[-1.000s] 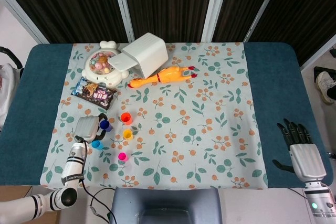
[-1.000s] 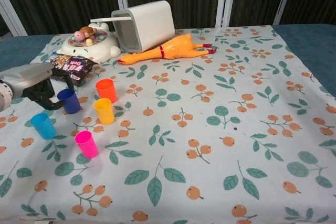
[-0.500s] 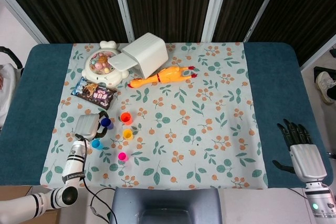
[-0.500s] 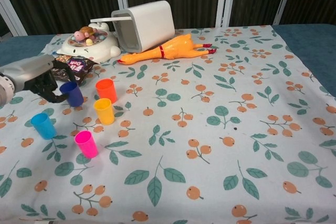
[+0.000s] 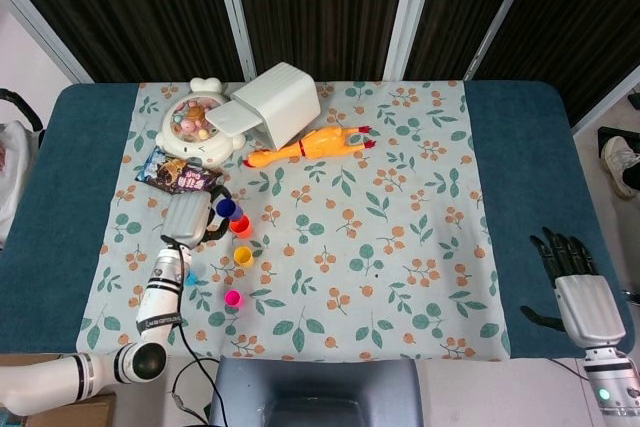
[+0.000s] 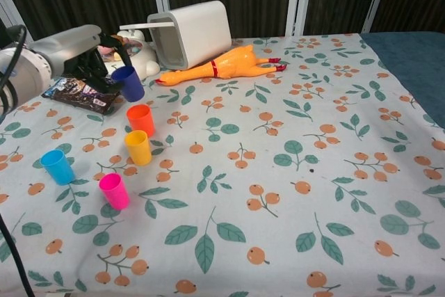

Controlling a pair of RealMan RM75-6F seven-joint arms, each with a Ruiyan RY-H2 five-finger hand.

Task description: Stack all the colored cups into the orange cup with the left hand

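My left hand (image 6: pixel 87 53) (image 5: pixel 190 217) grips a dark blue cup (image 6: pixel 128 83) (image 5: pixel 227 209) and holds it in the air, above and just behind the orange cup (image 6: pixel 141 119) (image 5: pixel 241 226). The orange cup stands upright on the floral cloth. In front of it stands a yellow cup (image 6: pixel 138 147) (image 5: pixel 242 256). A pink cup (image 6: pixel 114 190) (image 5: pixel 233 298) is nearer the front edge, and a light blue cup (image 6: pixel 57 166) (image 5: pixel 189 276) stands to the left. My right hand (image 5: pixel 572 277) hovers open above the right edge of the table, far from the cups.
A snack packet (image 6: pixel 80 92) lies under the left arm. Behind it are a round white toy (image 5: pixel 195 127), a tipped white bin (image 6: pixel 191 33) and a rubber chicken (image 6: pixel 219 65). The floral cloth (image 6: pixel 292 172) stretches bare to the right.
The left hand has lifted the dark blue cup off the cloth and carried it back and to the right, to above the orange cup. The right hand has not moved.
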